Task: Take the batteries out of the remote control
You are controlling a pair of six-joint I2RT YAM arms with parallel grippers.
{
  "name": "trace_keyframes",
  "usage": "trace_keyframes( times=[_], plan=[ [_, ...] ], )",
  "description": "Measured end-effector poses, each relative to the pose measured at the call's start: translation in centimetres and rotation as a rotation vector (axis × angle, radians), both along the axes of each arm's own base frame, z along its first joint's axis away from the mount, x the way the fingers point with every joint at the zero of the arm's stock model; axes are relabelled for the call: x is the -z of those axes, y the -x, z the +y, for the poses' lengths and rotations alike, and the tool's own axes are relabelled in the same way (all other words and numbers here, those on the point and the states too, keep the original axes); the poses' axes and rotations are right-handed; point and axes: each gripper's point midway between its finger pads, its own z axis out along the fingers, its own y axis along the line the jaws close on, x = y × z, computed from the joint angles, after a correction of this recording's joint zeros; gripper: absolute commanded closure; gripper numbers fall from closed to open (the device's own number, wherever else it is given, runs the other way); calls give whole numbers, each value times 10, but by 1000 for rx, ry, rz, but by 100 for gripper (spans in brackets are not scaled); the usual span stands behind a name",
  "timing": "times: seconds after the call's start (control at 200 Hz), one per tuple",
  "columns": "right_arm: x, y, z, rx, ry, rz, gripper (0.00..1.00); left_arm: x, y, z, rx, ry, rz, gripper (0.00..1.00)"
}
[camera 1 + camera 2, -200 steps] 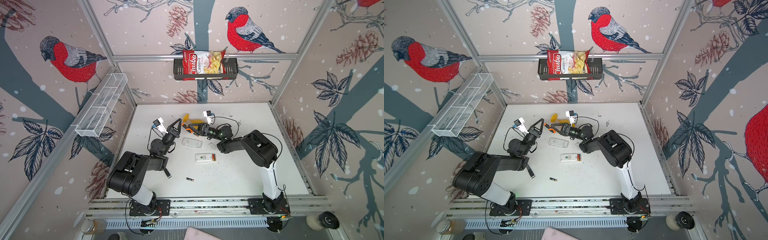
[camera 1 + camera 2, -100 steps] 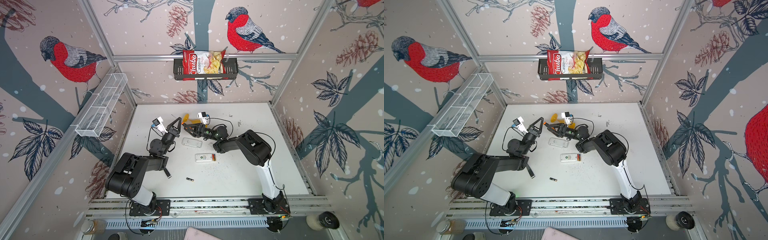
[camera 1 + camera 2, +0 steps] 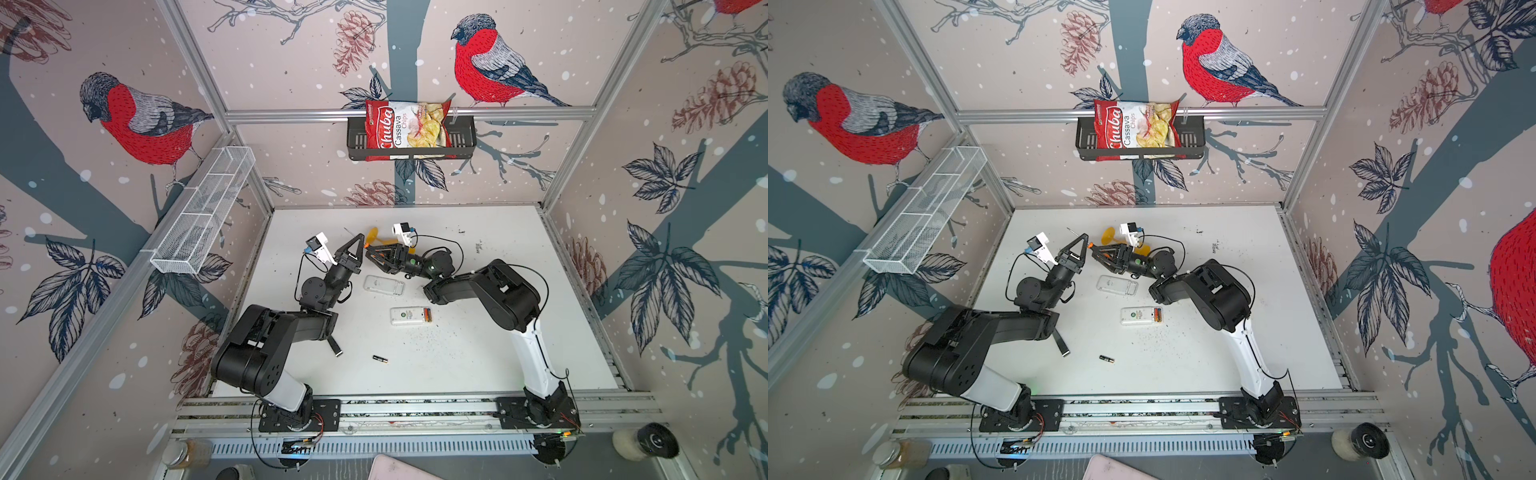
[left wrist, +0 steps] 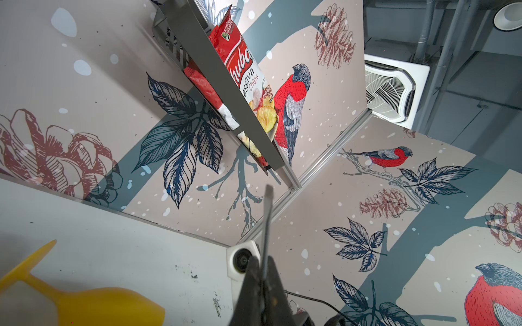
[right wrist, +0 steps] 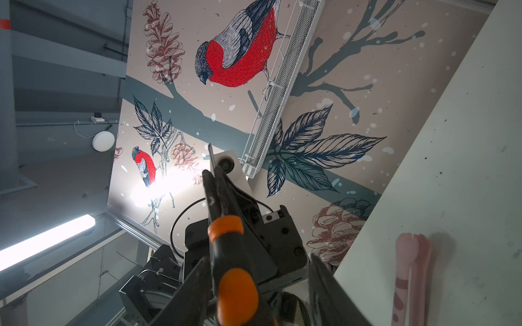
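Batteries [image 3: 427, 314] lie in the remote [image 3: 403, 316], one battery [image 3: 379, 359] loose on the table [image 3: 457, 353]. Left gripper [image 3: 358, 239] pinches the screwdriver [image 5: 226, 248] shaft; right gripper [image 5: 255, 265] is spread around its handle.

The bench [image 3: 478, 332] is white with dark specks. The walls [image 3: 291, 62] are pale pink, printed with red-breasted grey birds, brown pine cones and dark blue leaves. The chips bag [image 3: 405, 126] is red with white letters and sits in a black basket [image 3: 461, 139]. The remote [image 3: 405, 316] is white. Its batteries [image 3: 427, 315] are black and orange-gold. The screwdriver [image 5: 226, 228] is black with orange bands. The stemmed cup [image 4: 99, 304] is yellow.
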Motion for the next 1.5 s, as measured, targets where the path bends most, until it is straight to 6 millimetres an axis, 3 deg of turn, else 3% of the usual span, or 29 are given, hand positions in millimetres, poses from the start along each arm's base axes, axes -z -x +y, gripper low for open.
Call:
trace_keyframes(
  times=[0.27,0.976,1.051,1.166,1.221,1.276,1.501],
  plan=[
    [-5,-1,1,1,-14,16,52,1,0,-5,-4,-8,-5,100],
    [-16,-6,-4,23,-56,-3,92,9,-2,0,-12,59,51,100],
    [-15,-7,-6,37,-51,-23,92,11,-3,-3,1,58,55,82],
    [-19,-5,-14,55,-42,-44,93,12,-4,-10,19,4,32,43],
    [-18,-3,-19,61,-31,-62,93,12,-2,-12,32,-15,21,17],
    [-15,-5,-26,72,-17,-64,94,12,-1,-12,30,-25,14,3],
    [9,-24,-74,164,102,-59,97,-11,14,-2,15,-39,-60,2]
  ],
)
